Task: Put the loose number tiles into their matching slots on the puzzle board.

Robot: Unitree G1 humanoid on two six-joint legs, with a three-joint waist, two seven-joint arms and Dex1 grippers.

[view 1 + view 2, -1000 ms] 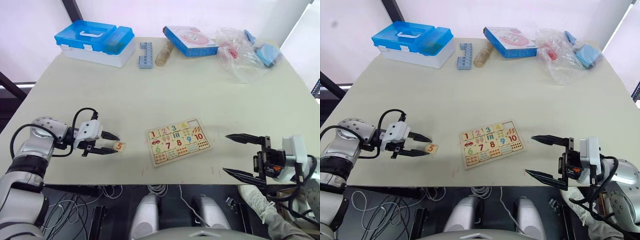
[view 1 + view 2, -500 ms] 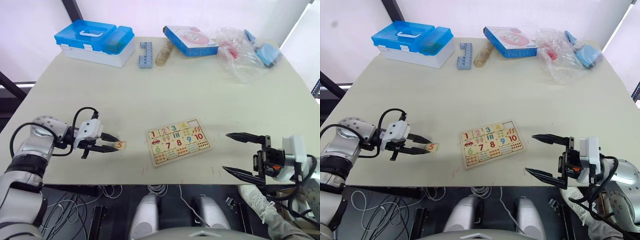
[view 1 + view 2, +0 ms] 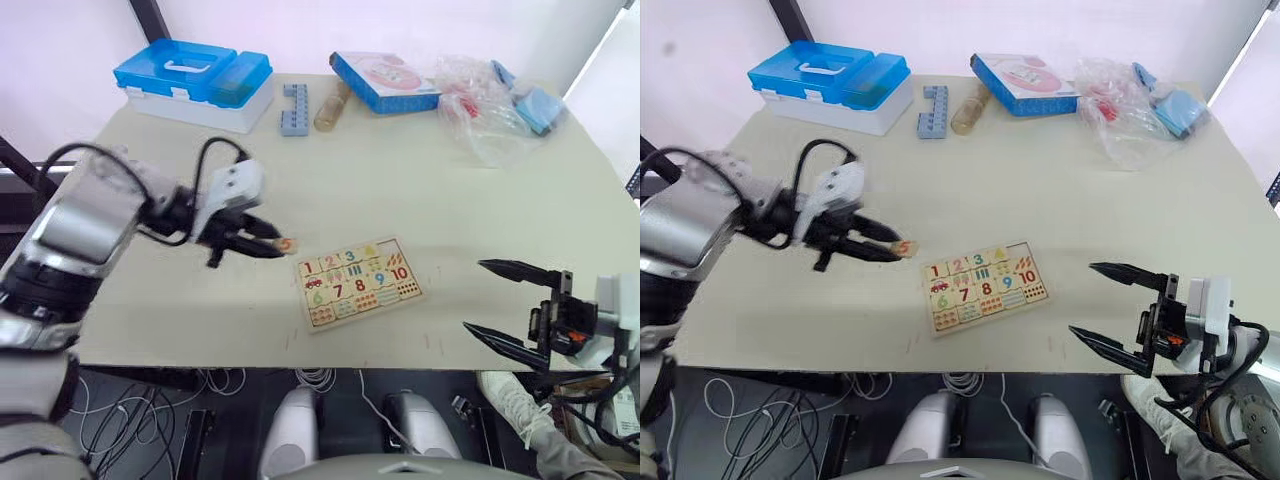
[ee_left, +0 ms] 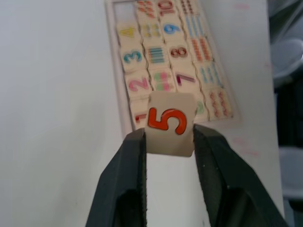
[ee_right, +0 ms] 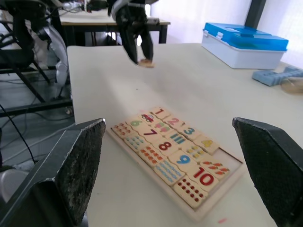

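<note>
My left gripper (image 3: 274,240) is shut on a pale wooden tile with a red 5 (image 4: 169,124) and holds it above the table, just left of the puzzle board (image 3: 356,283). The board lies flat near the table's front edge, its rows filled with coloured numbers and counting pictures. In its top row the 1, 2, 3 and yellow 4 sit in place, and the slot (image 4: 125,9) beyond the 4 looks empty. My right gripper (image 3: 474,295) stands wide open to the right of the board, with nothing between its fingers.
Along the far edge stand a blue-lidded white case (image 3: 195,85), a blue block piece (image 3: 293,108), a wooden cylinder (image 3: 330,105), a blue-edged box with a pink picture (image 3: 385,80) and a crumpled plastic bag (image 3: 490,110). The table's front edge runs just below the board.
My left arm has lifted the 5 tile off the table and carried it right, close to the board's left end. My right gripper has stayed open in about the same place.
</note>
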